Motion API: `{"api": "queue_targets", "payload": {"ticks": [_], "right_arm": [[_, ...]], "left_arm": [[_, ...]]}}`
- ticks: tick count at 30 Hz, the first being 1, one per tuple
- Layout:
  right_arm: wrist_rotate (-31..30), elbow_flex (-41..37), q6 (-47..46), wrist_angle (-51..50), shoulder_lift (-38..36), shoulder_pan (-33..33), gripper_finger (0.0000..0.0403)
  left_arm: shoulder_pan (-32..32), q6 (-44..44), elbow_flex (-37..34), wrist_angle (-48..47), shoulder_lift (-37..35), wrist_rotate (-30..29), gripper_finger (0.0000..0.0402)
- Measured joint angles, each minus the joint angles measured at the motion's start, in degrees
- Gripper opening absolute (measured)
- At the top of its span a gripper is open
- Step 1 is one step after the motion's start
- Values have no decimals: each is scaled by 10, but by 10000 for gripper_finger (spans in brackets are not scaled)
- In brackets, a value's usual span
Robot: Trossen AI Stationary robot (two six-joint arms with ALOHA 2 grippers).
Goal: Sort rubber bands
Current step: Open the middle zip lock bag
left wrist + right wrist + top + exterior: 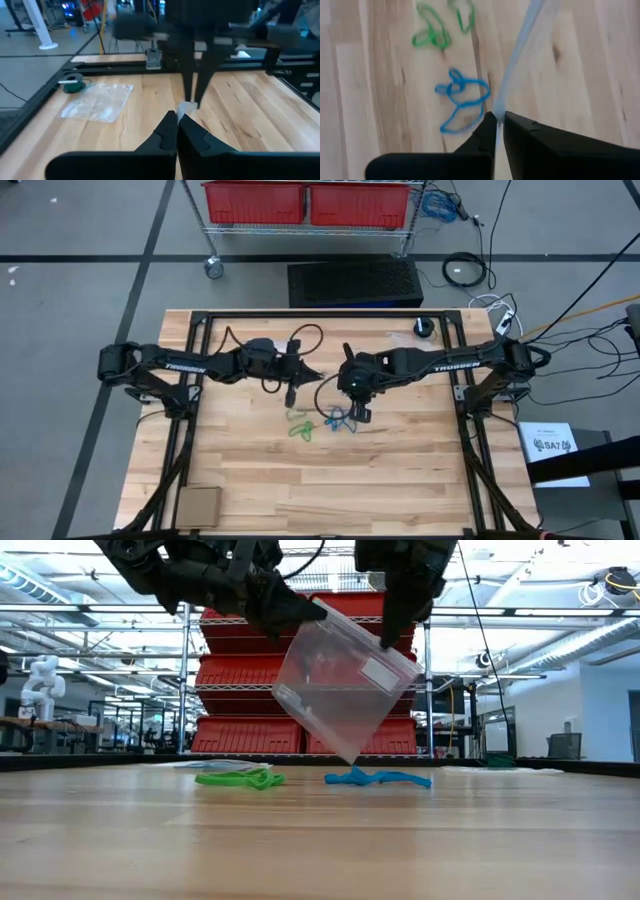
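Note:
A clear plastic bag (pixel 340 680) with a white label hangs tilted above the table, held between both grippers. My left gripper (pixel 318 610) is shut on its upper left end. My right gripper (pixel 390 638) is shut on its upper right edge. Green rubber bands (pixel 298 425) and blue rubber bands (pixel 340 420) lie flat on the wood right under the bag. They also show in the right wrist view as blue bands (pixel 462 100) and green bands (pixel 432 32). My left gripper pinches the bag's upper corner (pixel 322 614) between its two fingers, coming nearly level from the table's left. My right gripper pinches the bag's top edge (pixel 500 107) between its fingers, slanting steeply down from above. The bag hangs clear of the table, its lowest corner (pixel 350 755) above the bands.
A second clear bag (pixel 97 102) lies flat on the table toward the far side, beside a green tape roll (pixel 74 85). A black round part (pixel 425 328) sits at the far right, a cardboard box (pixel 198 505) at the near left corner. Black frame rails (pixel 200 315) ring the table.

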State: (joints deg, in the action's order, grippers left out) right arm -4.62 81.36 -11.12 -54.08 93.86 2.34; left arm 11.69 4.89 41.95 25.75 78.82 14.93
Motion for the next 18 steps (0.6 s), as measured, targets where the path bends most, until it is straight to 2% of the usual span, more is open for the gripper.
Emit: {"api": "queue_targets", "payload": {"ticks": [5, 10, 14, 18], "right_arm": [[0, -1, -27, -46, 0, 15, 4], [-7, 0, -48, -50, 0, 24, 9], [-2, -2, -49, -52, -14, 30, 47], [-44, -3, -48, -14, -41, 31, 98]], "left_arm": [[8, 4, 0, -21, -25, 0, 1], [10, 5, 0, -34, -29, 0, 1], [10, 4, -2, -62, -27, -6, 1], [6, 0, -10, -66, -27, -12, 1]]}}
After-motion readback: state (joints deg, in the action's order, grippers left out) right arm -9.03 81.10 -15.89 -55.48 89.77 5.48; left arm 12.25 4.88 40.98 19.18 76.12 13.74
